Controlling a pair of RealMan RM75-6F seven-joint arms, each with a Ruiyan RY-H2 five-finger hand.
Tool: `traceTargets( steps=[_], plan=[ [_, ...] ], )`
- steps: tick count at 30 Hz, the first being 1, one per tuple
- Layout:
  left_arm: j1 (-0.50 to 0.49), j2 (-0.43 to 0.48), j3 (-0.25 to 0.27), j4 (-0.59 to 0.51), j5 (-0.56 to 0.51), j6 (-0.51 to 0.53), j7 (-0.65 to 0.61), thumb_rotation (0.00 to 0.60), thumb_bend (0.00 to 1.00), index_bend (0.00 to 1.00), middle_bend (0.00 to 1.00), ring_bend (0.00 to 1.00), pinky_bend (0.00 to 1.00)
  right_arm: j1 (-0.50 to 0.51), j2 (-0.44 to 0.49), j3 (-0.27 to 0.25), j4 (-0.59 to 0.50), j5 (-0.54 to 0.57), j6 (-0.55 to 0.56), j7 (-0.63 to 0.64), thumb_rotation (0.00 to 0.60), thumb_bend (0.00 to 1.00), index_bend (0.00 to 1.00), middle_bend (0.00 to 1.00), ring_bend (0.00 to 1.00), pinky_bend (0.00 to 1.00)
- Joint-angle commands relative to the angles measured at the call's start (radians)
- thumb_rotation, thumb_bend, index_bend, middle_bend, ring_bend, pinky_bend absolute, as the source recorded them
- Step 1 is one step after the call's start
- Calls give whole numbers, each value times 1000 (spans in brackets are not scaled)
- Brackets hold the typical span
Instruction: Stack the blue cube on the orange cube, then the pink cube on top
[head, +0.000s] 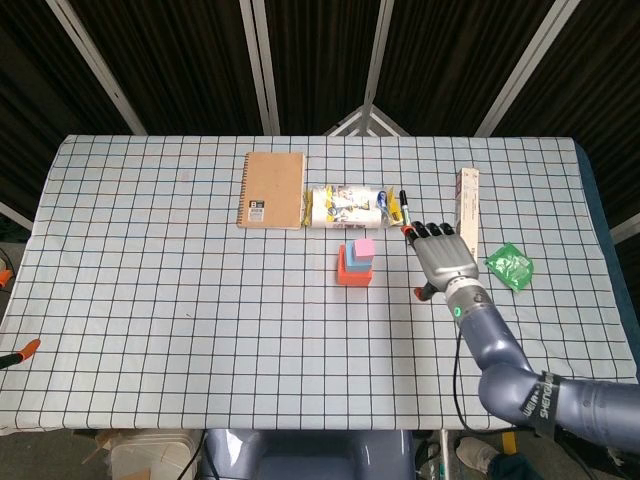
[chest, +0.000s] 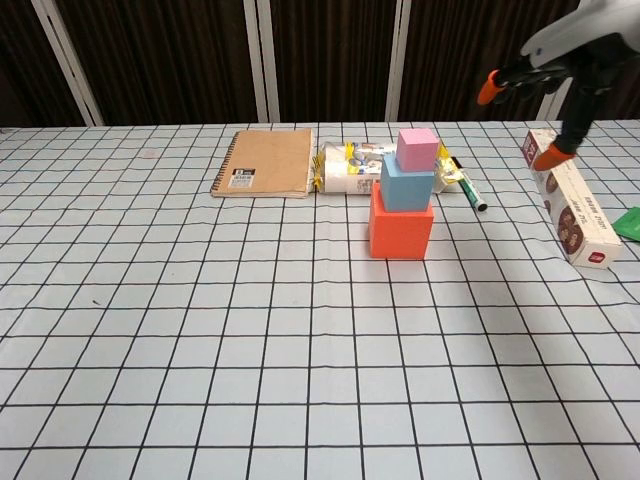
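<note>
Notebook: a brown spiral notebook (head: 273, 189) lies flat on the checked tablecloth (head: 180, 290), furthest left of the things on the table.
Packet: a printed snack packet (head: 345, 205) lies just right of the notebook, behind the stack.
Orange cube: the orange cube (chest: 401, 230) sits on the cloth near the table's middle, in front of the packet.
Blue cube: the blue cube (chest: 406, 186) rests on top of the orange cube.
Pink cube: the pink cube (chest: 417, 149) rests on the blue cube, topmost of the stack, with nothing touching it.
Marker: a green-capped marker (chest: 470, 191) lies on the cloth right of the stack, beside the packet.
Right hand: the right hand (head: 443, 258) hangs above the table to the right of the stack, apart from it, fingers spread and holding nothing; its orange fingertips (chest: 487, 89) show in the chest view, high above the cloth.
Long box: a long narrow carton (head: 465, 230) lies just right of the hand.
Green wrapper: a small green wrapper (head: 509, 266) lies near the table's right edge.
Left hand: only its fingertips show, at the far left edge of the head view.
</note>
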Motion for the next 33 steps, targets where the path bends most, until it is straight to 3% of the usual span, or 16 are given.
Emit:
traceTargets(
  steps=[1, 3, 6, 10, 13, 18, 25, 33],
  plan=[
    [1, -1, 4, -4, 5, 1, 2, 600, 124, 82, 0, 0, 0, -342, 87, -111, -131, -511, 145, 249, 600, 322, 0, 0, 0, 0],
    [2, -1, 6, -5, 10, 5, 6, 600, 125, 82, 0, 0, 0, -452, 72, -168, -120, -692, 207, 309, 600, 321, 0, 0, 0, 0],
    [6, -3, 9, -7, 16, 12, 8, 600, 125, 82, 0, 0, 0, -668, -11, -287, 4, -1058, 367, 440, 600, 321, 0, 0, 0, 0],
    [8, -5, 11, -8, 21, 17, 11, 600, 125, 83, 0, 0, 0, -833, -123, -360, 192, -1263, 514, 543, 600, 321, 0, 0, 0, 0],
    [9, -6, 13, -8, 26, 18, 13, 600, 125, 83, 0, 0, 0, -911, -188, -367, 311, -1307, 575, 585, 600, 321, 0, 0, 0, 0],
    [12, -5, 13, -9, 30, 25, 11, 600, 125, 83, 0, 0, 0, -977, -240, -330, 435, -1313, 629, 599, 600, 322, 0, 0, 0, 0],
    [19, -1, 17, -5, 41, 36, 3, 600, 125, 83, 0, 0, 0, -1030, -257, -259, 448, -1217, 657, 441, 600, 308, 0, 0, 0, 0],
    [19, 0, 24, -1, 63, 36, -5, 600, 125, 84, 0, 0, 0, -1057, -265, -206, 458, -1232, 675, 451, 600, 286, 0, 0, 0, 0]
  ],
)
